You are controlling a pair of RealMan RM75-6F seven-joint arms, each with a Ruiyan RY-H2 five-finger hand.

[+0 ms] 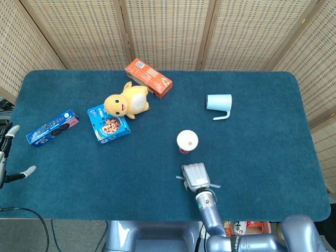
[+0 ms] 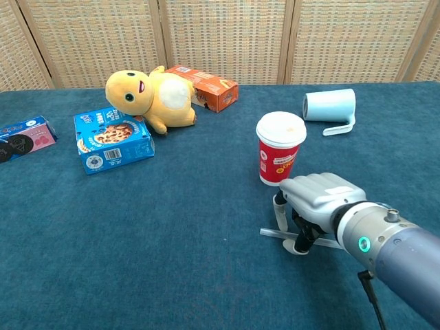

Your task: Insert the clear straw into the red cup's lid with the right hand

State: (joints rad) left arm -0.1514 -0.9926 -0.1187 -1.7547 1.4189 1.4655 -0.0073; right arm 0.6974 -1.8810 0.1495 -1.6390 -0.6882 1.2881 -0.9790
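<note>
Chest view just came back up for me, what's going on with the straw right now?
The right hand is down over the clear straw, which lies flat on the table just in front of the red cup. Its fingertips reach the straw, but it does not look lifted yet. The cup stands upright with its white lid on and nothing in it. The left hand sits at the table's far left edge, holding nothing.
</note>
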